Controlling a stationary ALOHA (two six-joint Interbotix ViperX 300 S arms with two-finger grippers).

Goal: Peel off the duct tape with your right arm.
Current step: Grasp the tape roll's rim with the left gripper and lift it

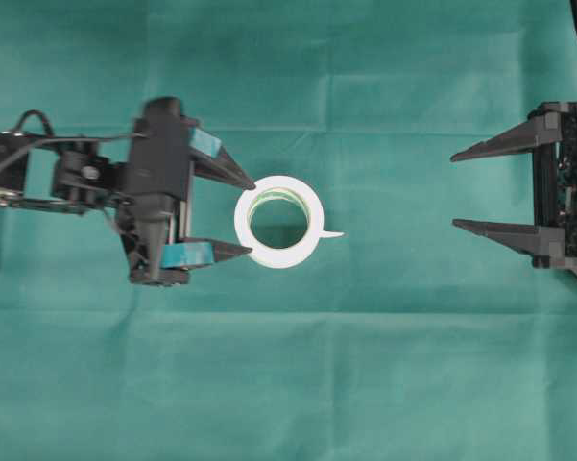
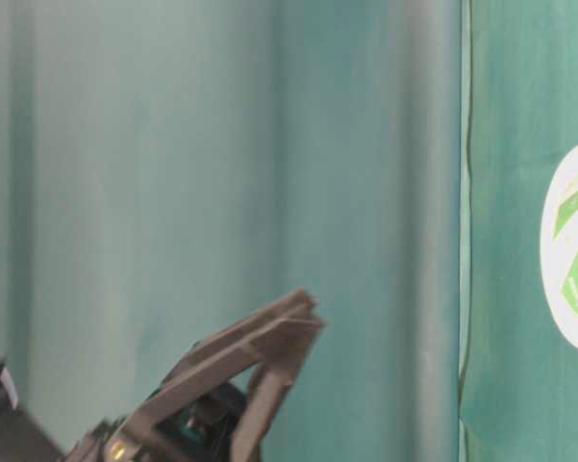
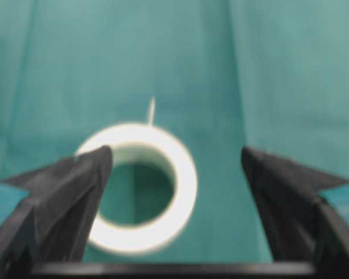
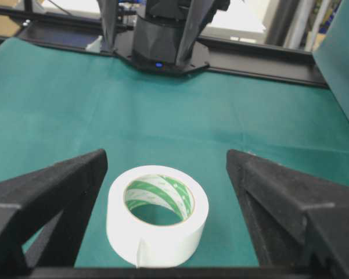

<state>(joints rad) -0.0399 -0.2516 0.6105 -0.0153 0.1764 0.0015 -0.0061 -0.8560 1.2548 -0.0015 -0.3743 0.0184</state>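
The duct tape (image 1: 309,206) is a white roll with a green-printed core, lying flat on the green cloth. Its loose strip end (image 1: 331,233) sticks out toward the right. My left gripper (image 1: 251,216), with teal pads, is open right at the roll's left side, and its far fingertip overlaps the rim. In the left wrist view the roll (image 3: 183,174) sits toward the left finger of that gripper (image 3: 175,154). My right gripper (image 1: 455,190), with solid pointed fingers, is open and empty well right of the roll. In the right wrist view the roll (image 4: 162,232) lies ahead between the fingers of that gripper (image 4: 166,157), strip end (image 4: 140,253) facing it.
Green cloth (image 1: 288,384) covers the table, with fold lines across it. The left arm's base (image 4: 162,40) and a black frame rail stand at the far side in the right wrist view. The table-level view shows the roll (image 2: 558,318) at its right edge and one black gripper's fingers (image 2: 269,356).
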